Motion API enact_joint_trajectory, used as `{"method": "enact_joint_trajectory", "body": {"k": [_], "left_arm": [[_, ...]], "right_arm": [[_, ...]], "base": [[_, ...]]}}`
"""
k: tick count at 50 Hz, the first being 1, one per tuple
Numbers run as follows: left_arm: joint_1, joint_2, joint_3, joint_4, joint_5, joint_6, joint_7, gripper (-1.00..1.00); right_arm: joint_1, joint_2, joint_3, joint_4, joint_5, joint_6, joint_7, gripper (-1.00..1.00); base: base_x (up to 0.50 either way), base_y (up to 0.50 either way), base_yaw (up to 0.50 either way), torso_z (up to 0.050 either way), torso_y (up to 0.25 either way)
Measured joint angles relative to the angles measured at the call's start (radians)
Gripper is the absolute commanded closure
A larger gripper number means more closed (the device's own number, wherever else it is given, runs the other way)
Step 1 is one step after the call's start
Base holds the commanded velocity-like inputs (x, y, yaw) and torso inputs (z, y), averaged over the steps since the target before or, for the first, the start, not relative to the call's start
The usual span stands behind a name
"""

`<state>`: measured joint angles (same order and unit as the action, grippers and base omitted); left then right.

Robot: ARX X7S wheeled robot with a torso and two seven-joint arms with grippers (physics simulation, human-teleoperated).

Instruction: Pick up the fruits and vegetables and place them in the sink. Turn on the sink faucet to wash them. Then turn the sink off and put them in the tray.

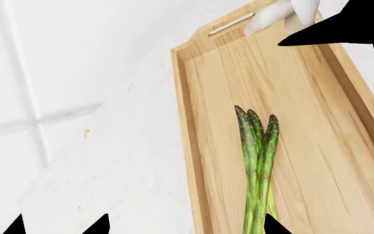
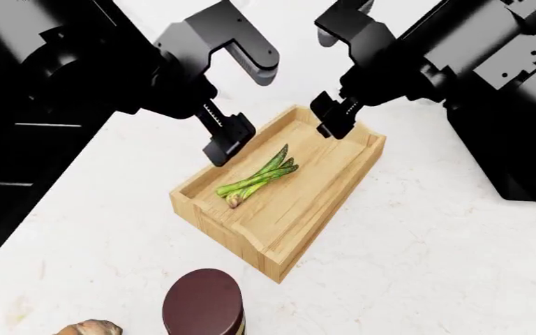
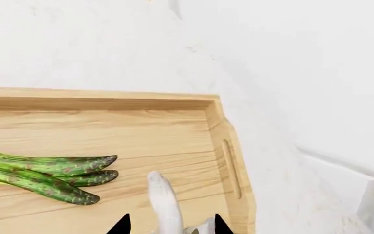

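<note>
A: So, where do the vegetables lie?

B: A small bunch of green asparagus stalks [image 2: 257, 179] lies flat inside the light wooden tray [image 2: 240, 241], near its middle. The tips point toward the tray's far end and the pale cut ends toward the near end. The tray sits on a white marbled worktop [image 2: 417, 265], turned at a slant in the head view.

A: And the garlic piece?

B: A whitish garlic-like piece [image 3: 164, 202] shows in the right wrist view between two black fingertips, just above the tray floor near the end with the handle slot. It is close beside the asparagus tips but apart from them. The left wrist view shows the same pale piece [image 1: 281, 14] at the far end of the tray, under a black fingertip.

A: What are the arms doing?

B: Both hang over the tray. The right claw [image 2: 331, 115] is above the tray's far end, its fingers narrowed around the garlic piece. The left claw [image 2: 226, 139] hovers at the tray's left rim, beside the asparagus. Its fingers do not touch the stalks, and I cannot tell how wide it stands.

A: Anything else on the worktop?

B: A jar with a dark brown lid [image 2: 203, 307] stands in front of the tray's near end, and a golden-brown pastry [image 2: 86, 328] peeks in at the lower edge of the head view.
</note>
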<state>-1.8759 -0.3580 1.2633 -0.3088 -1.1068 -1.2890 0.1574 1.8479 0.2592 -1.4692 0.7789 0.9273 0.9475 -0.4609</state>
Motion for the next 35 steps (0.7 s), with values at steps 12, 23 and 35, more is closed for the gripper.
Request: {"method": "enact_joint_trajectory", "body": {"k": [12, 23, 35], "left_arm": [[0.004, 0.001, 0.005, 0.001, 0.001, 0.005, 0.0, -1.0], [0.01, 0.002, 0.015, -0.012, 0.009, 0.018, 0.01, -1.0], [0.015, 0.004, 0.025, -0.024, 0.017, 0.03, 0.02, -1.0]], "right_arm": [[-0.032, -0.067, -0.023, 0.13, -0.034, -0.053, -0.066, 1.0], [-0.064, -0.11, -0.04, 0.203, -0.054, -0.088, -0.115, 1.0], [-0.091, -0.141, -0.054, 0.254, -0.07, -0.11, -0.154, 1.0]], "base": [[0.0, 0.0, 0.0, 0.0, 0.0], [0.0, 0.0, 0.0, 0.0, 0.0], [0.0, 0.0, 0.0, 0.0, 0.0]]}}
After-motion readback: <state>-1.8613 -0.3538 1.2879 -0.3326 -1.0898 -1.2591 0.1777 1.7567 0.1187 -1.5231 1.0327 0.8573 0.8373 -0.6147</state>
